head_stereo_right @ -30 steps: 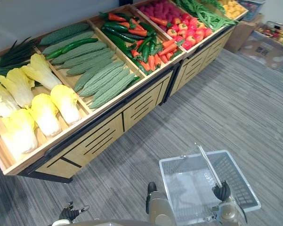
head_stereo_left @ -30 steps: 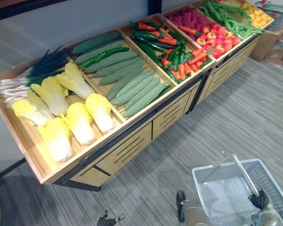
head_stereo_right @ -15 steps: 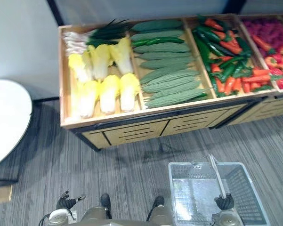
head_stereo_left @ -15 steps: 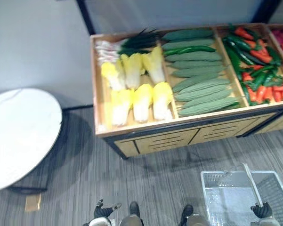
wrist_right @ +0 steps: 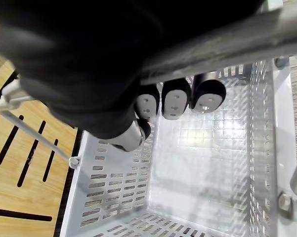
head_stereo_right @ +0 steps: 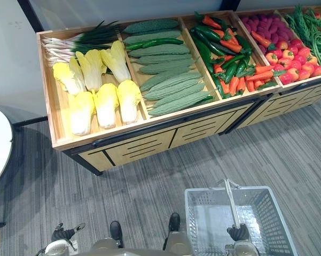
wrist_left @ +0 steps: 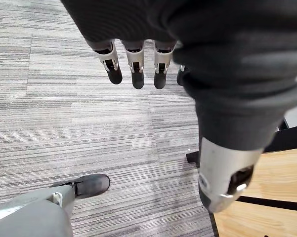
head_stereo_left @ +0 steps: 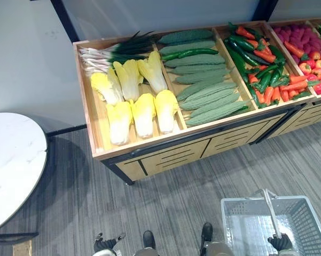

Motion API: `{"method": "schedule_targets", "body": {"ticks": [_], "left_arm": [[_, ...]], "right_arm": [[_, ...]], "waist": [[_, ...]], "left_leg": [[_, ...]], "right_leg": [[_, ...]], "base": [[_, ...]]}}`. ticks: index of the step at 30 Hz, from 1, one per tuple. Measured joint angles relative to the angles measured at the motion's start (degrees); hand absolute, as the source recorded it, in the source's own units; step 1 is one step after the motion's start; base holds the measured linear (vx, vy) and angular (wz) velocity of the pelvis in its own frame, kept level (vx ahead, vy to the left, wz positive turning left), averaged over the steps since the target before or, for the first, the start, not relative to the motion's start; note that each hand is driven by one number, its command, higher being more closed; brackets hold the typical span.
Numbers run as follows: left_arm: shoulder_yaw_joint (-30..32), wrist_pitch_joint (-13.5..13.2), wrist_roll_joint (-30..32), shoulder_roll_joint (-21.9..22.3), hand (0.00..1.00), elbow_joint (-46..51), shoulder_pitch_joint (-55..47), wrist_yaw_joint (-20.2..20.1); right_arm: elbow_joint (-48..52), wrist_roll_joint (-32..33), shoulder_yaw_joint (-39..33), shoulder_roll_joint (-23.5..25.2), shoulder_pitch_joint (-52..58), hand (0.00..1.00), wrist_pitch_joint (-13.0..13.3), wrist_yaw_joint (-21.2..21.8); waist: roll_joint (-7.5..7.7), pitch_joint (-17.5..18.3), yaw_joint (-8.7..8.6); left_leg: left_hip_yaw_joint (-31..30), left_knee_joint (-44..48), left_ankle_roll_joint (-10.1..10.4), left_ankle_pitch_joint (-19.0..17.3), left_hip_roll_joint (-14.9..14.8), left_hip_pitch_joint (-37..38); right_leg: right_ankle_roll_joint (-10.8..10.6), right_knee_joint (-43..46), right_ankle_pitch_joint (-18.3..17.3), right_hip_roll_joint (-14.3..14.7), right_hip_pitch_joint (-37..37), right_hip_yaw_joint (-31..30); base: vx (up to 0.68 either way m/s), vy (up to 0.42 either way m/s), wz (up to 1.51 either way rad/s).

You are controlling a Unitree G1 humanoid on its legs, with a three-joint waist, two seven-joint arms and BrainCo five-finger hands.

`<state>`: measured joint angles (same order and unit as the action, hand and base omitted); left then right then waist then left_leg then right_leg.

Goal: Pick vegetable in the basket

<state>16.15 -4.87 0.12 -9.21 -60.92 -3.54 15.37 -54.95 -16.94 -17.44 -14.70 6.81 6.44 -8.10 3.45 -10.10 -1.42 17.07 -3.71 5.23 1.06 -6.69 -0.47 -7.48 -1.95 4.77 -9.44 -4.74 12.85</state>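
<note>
A pale grey plastic basket [head_stereo_left: 229, 202] hangs low at the right, above the floor, its mesh bottom bare. My right hand [head_stereo_left: 282, 242] is shut on the basket's handle [head_stereo_left: 271, 213]; the right wrist view shows its fingers [wrist_right: 175, 101] curled round the bar. In front stands a wooden produce stand [head_stereo_left: 165, 154] with napa cabbages [head_stereo_left: 144, 112], green onions [head_stereo_left: 112, 50], bitter gourds [head_stereo_left: 213, 104], cucumbers [head_stereo_left: 187, 36], and chillies with carrots [head_stereo_left: 267, 69]. My left hand [head_stereo_left: 104, 244] hangs low at the left, its fingers [wrist_left: 133, 61] straight and holding nothing.
A round white table [head_stereo_left: 10, 165] stands to the left of the stand. Red apples and purple produce fill the compartment right of the chillies and carrots. Grey striped carpet [head_stereo_left: 176, 202] lies between me and the stand's front drawers.
The whole picture has shifted, so the camera has moved and now faces the stand more squarely. My right hand still holds the basket's handle. The left hand still hangs open.
</note>
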Motion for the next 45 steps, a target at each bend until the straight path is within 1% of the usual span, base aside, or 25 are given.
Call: {"method": "schedule_targets", "body": {"ticks": [5,11,12,13,14,15,17,18,19,22,25,29,32,35,39,42,44,45], "left_arm": [[0.0,0.0,0.0,0.0,0.00,0.0,0.0,0.0],[0.9,0.0,-0.2,0.1,0.00,0.3,0.0,0.1],[2.4,0.0,-1.9,0.8,0.00,2.1,0.0,0.7],[3.8,0.0,-3.2,1.8,0.00,5.3,-0.3,1.5],[5.0,0.0,-4.5,3.5,0.00,10.7,-0.6,3.4],[5.2,-0.1,-4.8,4.4,0.00,14.0,-0.8,4.6],[5.0,-2.2,-5.9,7.5,0.00,25.9,-1.1,10.3],[5.0,-2.6,-6.0,8.0,0.00,28.6,-1.1,11.6],[5.0,-3.4,-5.4,8.8,0.00,32.9,-1.0,14.0],[4.9,-4.6,-3.2,9.1,0.00,39.3,0.4,18.6],[4.9,-4.6,-1.3,9.1,0.00,43.1,1.8,21.9],[5.9,-4.6,-1.2,9.0,0.00,46.7,3.3,24.7],[6.7,-4.5,-1.2,8.2,0.00,46.7,6.5,26.1],[6.7,-4.3,-1.2,7.0,0.00,46.7,9.9,26.7],[6.8,-3.0,-1.1,2.7,0.00,45.5,14.6,27.0],[6.9,-1.5,-1.1,0.5,0.00,42.6,17.9,27.0],[7.3,-0.5,-1.0,-2.1,0.00,39.7,21.4,27.0],[7.3,0.0,-1.0,-2.8,0.00,39.2,22.1,27.0]], "right_arm": [[0.0,0.0,0.0,0.0,0.0,1.00,0.0,0.0],[0.0,0.0,0.0,0.0,0.2,1.00,0.0,1.2],[0.0,0.0,0.0,0.0,0.5,1.00,0.1,1.2],[0.0,0.1,0.0,0.0,1.0,1.00,0.2,1.2],[0.0,0.1,0.0,0.1,1.8,1.00,0.2,1.1],[0.0,0.1,0.0,0.2,2.2,1.00,0.2,1.1],[0.0,0.1,0.0,0.5,3.2,1.00,0.6,1.0],[0.0,0.1,0.0,0.6,3.3,1.00,0.6,0.9],[0.0,0.1,0.0,0.8,3.4,1.00,0.7,0.8],[0.0,0.0,0.0,1.3,3.8,1.00,1.4,-0.2],[0.1,0.0,0.1,1.4,4.0,1.00,1.5,-0.4],[0.6,-0.5,1.2,1.3,3.9,1.00,1.6,-0.9],[0.8,-0.7,2.5,1.0,3.4,1.00,1.7,-1.1],[1.0,-0.8,4.1,0.4,2.9,1.00,1.7,-0.8],[2.5,-1.1,6.7,-0.7,1.1,1.00,1.7,-0.1],[2.8,-1.2,7.7,-1.2,-0.5,1.00,1.7,-0.1],[3.8,-1.2,9.0,-1.3,-2.4,1.00,1.8,0.0],[4.2,-1.2,9.2,-1.2,-2.7,1.00,1.8,0.0]], "waist": [[0.00,0.0,0.02],[-0.12,0.2,0.03],[-0.24,0.2,0.01],[-0.44,0.3,0.03],[-0.71,0.4,0.09],[-0.91,0.4,0.06],[-1.62,0.8,0.14],[-1.80,0.9,0.15],[-2.13,1.1,0.20],[-2.78,1.5,0.23],[-2.87,1.5,0.13],[-2.72,1.6,0.19],[-2.64,1.5,-0.07],[-2.36,1.4,-0.13],[-1.63,0.8,-0.49],[-1.27,-0.1,-0.59],[-0.92,-1.6,-1.48],[-0.84,-2.0,-1.57]], "left_leg": [[0.0,0.0,0.0,0.0,0.0,0.1],[-0.4,0.0,0.0,0.0,0.0,0.9],[-0.7,0.0,-0.1,0.1,0.0,0.8],[-1.2,0.0,-0.1,0.2,0.1,0.6],[-2.3,0.0,-0.2,0.5,0.2,0.4],[-3.0,0.0,-0.2,0.6,0.2,0.2],[-4.6,0.0,-0.3,1.1,0.3,-0.4],[-5.0,-0.1,-0.3,1.2,0.4,-0.4],[-5.3,-0.1,-0.4,1.2,0.4,-0.4],[-5.2,-0.1,-0.5,1.3,0.4,-0.3],[-5.0,-0.1,-0.4,1.2,0.4,-0.2],[-3.5,-0.2,-0.1,1.0,0.3,-0.3],[-3.0,-0.2,-0.2,1.0,0.2,-0.4],[-2.9,-0.2,-0.2,1.0,0.1,-0.5],[-2.7,-0.1,-0.3,1.1,0.1,-2.2],[-2.8,-0.1,-0.3,1.1,0.2,-2.2],[-3.2,-0.1,-0.3,1.1,0.3,-2.5],[-3.2,-0.1,-0.3,1.1,0.3,-2.5]], "right_leg": [[0.0,0.0,0.0,0.0,0.1,0.0],[0.0,-0.1,0.0,0.0,1.1,0.2],[0.0,-0.1,0.0,0.0,1.2,0.4],[0.1,-0.1,-0.1,0.0,1.2,0.8],[0.2,-0.1,-0.2,-0.1,1.5,1.8],[0.3,-0.1,-0.3,-0.2,1.8,2.5],[0.8,0.0,-0.7,-0.3,2.1,3.6],[0.9,0.0,-0.7,-0.3,2.1,3.7],[0.9,0.2,-0.7,-0.3,2.1,3.7],[0.9,0.5,-0.7,-0.3,2.0,3.3],[1.0,0.7,-0.7,-0.3,1.7,2.5],[1.0,1.1,-0.7,0.0,0.4,0.4],[1.0,1.1,-0.7,0.2,-0.1,-0.4],[1.0,1.1,-0.7,0.3,-0.4,-0.7],[0.7,1.4,-0.3,0.5,-2.8,-1.6],[0.7,1.4,-0.2,0.6,-3.2,-2.4],[0.8,1.4,-0.1,0.6,-3.9,-2.9],[0.8,1.4,0.0,0.7,-4.0,-3.2]], "base": [[0.00,0.000,0.00],[0.00,-0.001,0.02],[-0.01,-0.007,0.12],[-0.02,-0.013,0.26],[-0.01,-0.013,0.33],[-0.01,-0.016,0.45],[-0.02,-0.011,0.34],[-0.02,-0.006,0.11],[-0.02,-0.003,0.03],[-0.01,0.001,-0.01],[-0.02,0.003,-0.07],[-0.01,0.003,-0.19],[0.01,-0.007,-0.10],[0.02,-0.008,-0.07],[0.01,-0.002,-0.09],[0.03,-0.004,-0.13],[0.03,-0.003,-0.13],[0.01,-0.003,-0.16]]}}
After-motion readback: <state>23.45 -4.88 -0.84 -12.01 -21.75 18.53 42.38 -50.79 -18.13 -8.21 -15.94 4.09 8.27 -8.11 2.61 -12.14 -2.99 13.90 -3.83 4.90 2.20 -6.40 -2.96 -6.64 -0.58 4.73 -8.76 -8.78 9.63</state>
